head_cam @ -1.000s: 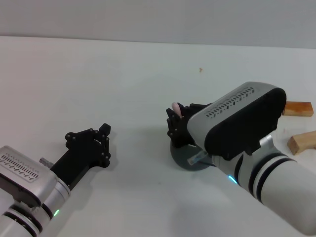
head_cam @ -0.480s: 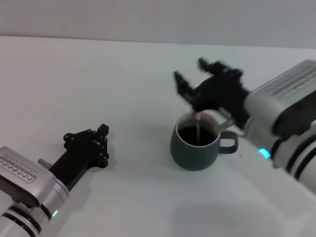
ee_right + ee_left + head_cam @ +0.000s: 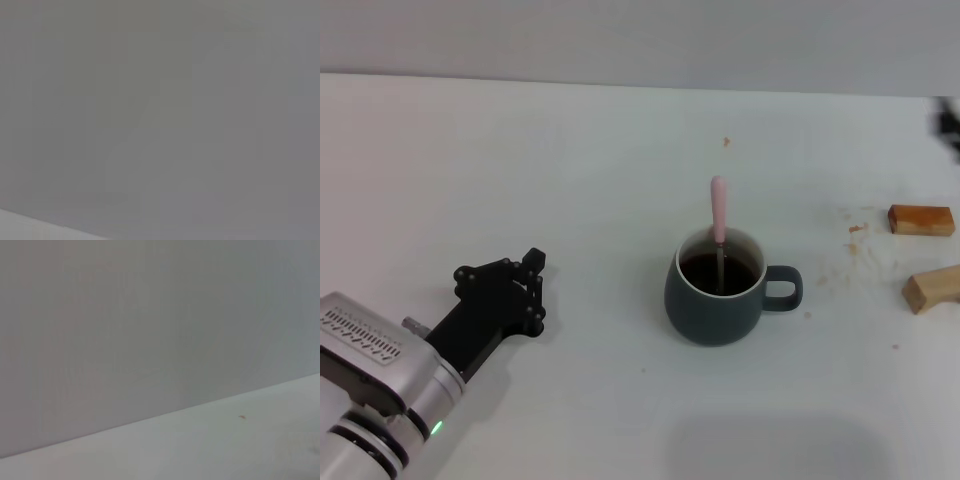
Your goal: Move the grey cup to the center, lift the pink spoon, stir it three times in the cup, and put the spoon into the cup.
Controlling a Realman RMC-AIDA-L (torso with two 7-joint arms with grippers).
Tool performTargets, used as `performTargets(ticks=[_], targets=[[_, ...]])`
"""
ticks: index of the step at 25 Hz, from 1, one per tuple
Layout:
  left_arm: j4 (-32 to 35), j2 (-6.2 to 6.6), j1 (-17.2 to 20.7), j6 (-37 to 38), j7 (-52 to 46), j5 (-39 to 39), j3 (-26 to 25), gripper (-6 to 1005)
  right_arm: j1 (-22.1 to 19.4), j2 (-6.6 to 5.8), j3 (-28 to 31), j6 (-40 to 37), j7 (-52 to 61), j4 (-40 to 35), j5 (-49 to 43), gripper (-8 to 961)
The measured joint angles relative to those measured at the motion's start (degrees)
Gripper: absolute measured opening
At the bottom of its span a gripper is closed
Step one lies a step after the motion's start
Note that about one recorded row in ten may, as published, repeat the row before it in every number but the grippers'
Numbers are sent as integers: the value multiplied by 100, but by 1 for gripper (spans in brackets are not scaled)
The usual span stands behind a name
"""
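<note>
- Left gripper (image 3: 525, 285) lying low over the white table (image 3: 520, 160), near the left front corner; black fingers close together, pointing forward and right, holding nothing.
- Left arm stretched diagonally from the lower left corner, silver wrist casing nearest the camera.
- Right gripper (image 3: 950, 122) barely visible as a dark blur at the far right edge; cannot tell how its fingers stand.
- Grey cup (image 3: 715, 300) upright at table centre, handle toward the right, dark liquid inside.
- Pink spoon (image 3: 718, 215) standing in the cup, handle leaning on the far rim.
- Two wooden blocks (image 3: 922, 219) at right, well apart from the cup.
</note>
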Motion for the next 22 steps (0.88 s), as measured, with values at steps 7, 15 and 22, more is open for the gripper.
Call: performTargets(ticks=[7,15,22], targets=[[-51,-16,-106,-136,0,1,0,-2,906,-54,-883,-5038,2943,-762,-4131,586],[-90,-3,-73,-40,0,0,-181,-2,956,-6,-3907,-9024,10089,-5402,-8006,584],[-35,20,75,244,28,-1,-563,-2,438,-70,-5040,-9260,14043,-6671,-6674,582]])
